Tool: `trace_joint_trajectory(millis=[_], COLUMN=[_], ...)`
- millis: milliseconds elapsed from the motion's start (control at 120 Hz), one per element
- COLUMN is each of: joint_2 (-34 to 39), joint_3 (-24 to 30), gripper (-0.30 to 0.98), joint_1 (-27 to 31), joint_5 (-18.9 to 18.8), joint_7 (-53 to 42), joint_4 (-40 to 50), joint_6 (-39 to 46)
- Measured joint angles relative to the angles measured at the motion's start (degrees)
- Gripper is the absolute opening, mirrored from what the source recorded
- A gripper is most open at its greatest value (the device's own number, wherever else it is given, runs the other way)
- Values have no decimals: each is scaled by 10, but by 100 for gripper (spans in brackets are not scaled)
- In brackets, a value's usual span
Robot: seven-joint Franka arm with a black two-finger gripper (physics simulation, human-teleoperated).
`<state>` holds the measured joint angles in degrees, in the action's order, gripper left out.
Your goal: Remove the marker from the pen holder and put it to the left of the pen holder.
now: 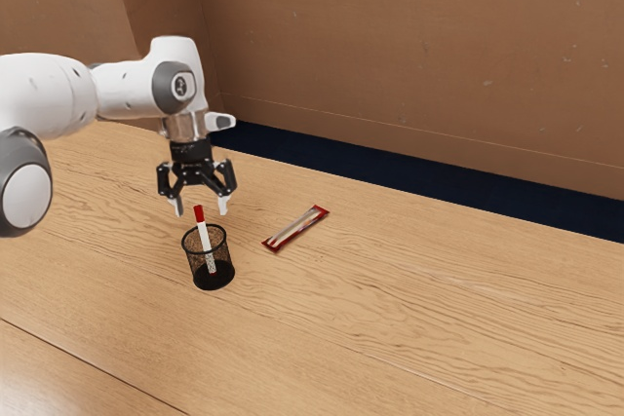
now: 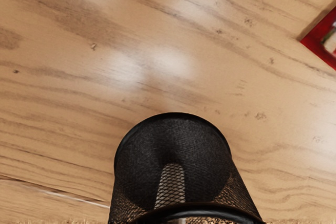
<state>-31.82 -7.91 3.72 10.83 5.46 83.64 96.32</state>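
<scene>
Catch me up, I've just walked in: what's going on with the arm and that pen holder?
The robot arm has its open gripper hovering just above the pen holder, holding nothing. It looks lined up to grab the marker, which is still to be taken out and set to the holder's left. The marker leans inside, red end poking above the rim. A red-edged packet lies nearby on the table.

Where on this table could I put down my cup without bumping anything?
Bare wood spreads from the red packet toward the exterior view's right, and from the pen holder toward that view's lower edge. It's crowded at the holder: the marker sticks up from it, just below the open gripper. Only a narrow strip separates holder and packet.
</scene>
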Motion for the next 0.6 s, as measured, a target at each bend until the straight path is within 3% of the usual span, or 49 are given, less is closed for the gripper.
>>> trace_joint_trajectory(millis=[133, 425, 600], joint_2=[25, 14, 16], joint_3=[1, 2, 3], gripper=[61, 17, 0], joint_1=[0, 1, 0], joint_5=[0, -1, -2], joint_7=[-3, -8, -10], joint_4=[37, 17, 16], joint_6=[15, 20, 19])
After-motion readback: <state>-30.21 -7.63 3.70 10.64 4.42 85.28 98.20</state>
